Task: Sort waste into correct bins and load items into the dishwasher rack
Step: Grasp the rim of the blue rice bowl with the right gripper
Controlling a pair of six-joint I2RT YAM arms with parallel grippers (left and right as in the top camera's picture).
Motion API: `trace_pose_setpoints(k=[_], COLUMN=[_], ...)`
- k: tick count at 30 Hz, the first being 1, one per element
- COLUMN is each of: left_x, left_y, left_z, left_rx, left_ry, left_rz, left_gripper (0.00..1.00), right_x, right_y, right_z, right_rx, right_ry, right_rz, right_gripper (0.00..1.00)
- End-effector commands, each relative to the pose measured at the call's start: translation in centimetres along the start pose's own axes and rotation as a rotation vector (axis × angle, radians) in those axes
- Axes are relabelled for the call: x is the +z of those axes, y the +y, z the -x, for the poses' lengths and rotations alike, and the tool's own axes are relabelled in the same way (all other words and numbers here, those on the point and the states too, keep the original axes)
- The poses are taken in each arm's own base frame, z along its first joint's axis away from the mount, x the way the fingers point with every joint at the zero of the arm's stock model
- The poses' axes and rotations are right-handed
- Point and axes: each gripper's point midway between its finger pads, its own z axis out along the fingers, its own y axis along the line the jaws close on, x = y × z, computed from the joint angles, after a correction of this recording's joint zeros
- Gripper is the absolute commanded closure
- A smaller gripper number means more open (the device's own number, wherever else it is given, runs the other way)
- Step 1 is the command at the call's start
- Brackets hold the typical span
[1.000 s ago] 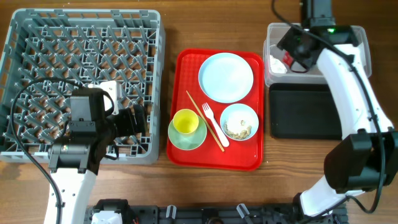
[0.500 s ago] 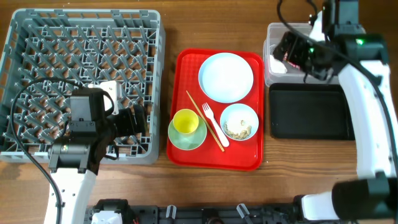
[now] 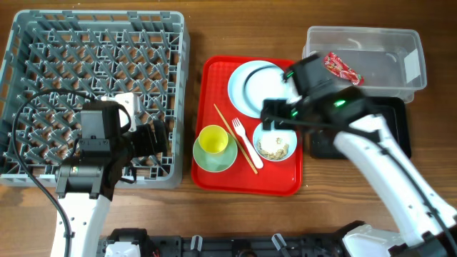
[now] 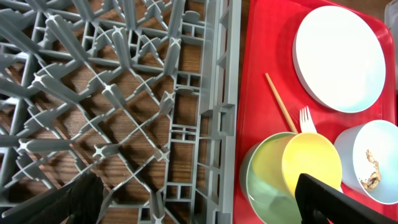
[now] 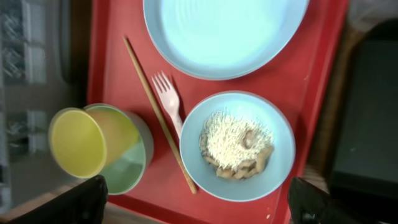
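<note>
Red serving tray (image 3: 214, 175) holds plate (image 3: 253, 89), bowl (image 5: 236, 146) with crumbs (image 5: 233, 140), yellow cup (image 3: 213, 140) standing in green saucer (image 3: 214, 164), fork (image 3: 246, 143) and wooden stick (image 3: 232, 135) lying between them. Clear tub (image 3: 357, 30), back right, holds red wrapper (image 3: 341, 68). Black tray (image 3: 400, 132) sits just in front of tub, partly under right arm. Rack (image 3: 93, 14) stands at left. Left gripper (image 4: 205, 205) hangs over rack's right edge, jaws wide, empty. Right gripper (image 5: 202, 202) hangs above bowl, jaws wide, empty

The rack (image 3: 100, 43) sits left, the serving tray (image 3: 246, 182) in the middle, and the tub (image 3: 385, 68) holding a wrapper (image 3: 342, 68) at right rear, with a shallow bin (image 3: 403, 121) before it. On the serving tray, the plate (image 3: 250, 89) lies behind the bowl (image 3: 278, 146), the cup (image 3: 213, 140) on its saucer (image 3: 214, 163) lies left, and the fork (image 3: 246, 143) and stick (image 3: 228, 128) lie between.
</note>
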Motion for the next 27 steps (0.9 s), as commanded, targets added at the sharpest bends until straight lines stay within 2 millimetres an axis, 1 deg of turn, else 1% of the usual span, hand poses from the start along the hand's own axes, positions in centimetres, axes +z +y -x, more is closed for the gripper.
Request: trace_pose_setpoints(k=[1,3,7,9,13,15,16,18,20,22,26,27], left_x=[-0.7,-0.7,-0.7,-0.7,-0.7,-0.7,-0.7,-0.7,-0.7,-0.7,-0.7,-0.7], left_y=[-0.4,-0.4,-0.4,-0.4,-0.4,-0.4,-0.4,-0.4,-0.4,-0.4,-0.4,-0.4], left_z=[0.8,0.8,0.8,0.8,0.8,0.8,0.8,0.8,0.8,0.8,0.8,0.8], left_rx=[-0.004,-0.004,-0.004,-0.004,-0.004,-0.004,-0.004,-0.004,-0.004,-0.004,-0.004,-0.004], left_ry=[-0.029,-0.029,-0.029,-0.029,-0.029,-0.029,-0.029,-0.029,-0.029,-0.029,-0.029,-0.029], left_rz=[-0.015,-0.015,-0.015,-0.015,-0.015,-0.015,-0.015,-0.015,-0.015,-0.015,-0.015,-0.015], left_gripper=[0.00,0.00,0.00,0.00,0.00,0.00,0.00,0.00,0.00,0.00,0.00,0.00], right_x=[3.4,4.9,7.8,9.1,11.8,12.9,13.7,14.3,14.4,14.4,14.4,14.4], right_y=[-0.4,0.2,1.6,1.9,1.4,1.0,0.8,0.8,0.8,0.9,0.9,0.9], right_z=[-1.6,-2.0,-2.6,-2.7,-3.7,-4.3,-4.6,-4.6,-4.5,-4.2,-4.3,-4.3], right_rx=[0.094,0.112,0.136,0.139,0.202,0.234,0.251,0.250,0.254,0.254,0.254,0.254], right_ry=[0.001,0.011,0.034,0.046,0.095,0.121,0.133,0.137,0.132,0.120,0.123,0.124], right_rz=[-0.115,-0.113,-0.114,-0.118,-0.164,-0.191,-0.204,-0.203,-0.201,-0.195,-0.197,-0.198], right_gripper=[0.12,0.13,0.24,0.27,0.29,0.34,0.38,0.44,0.52,0.61,0.86,0.88])
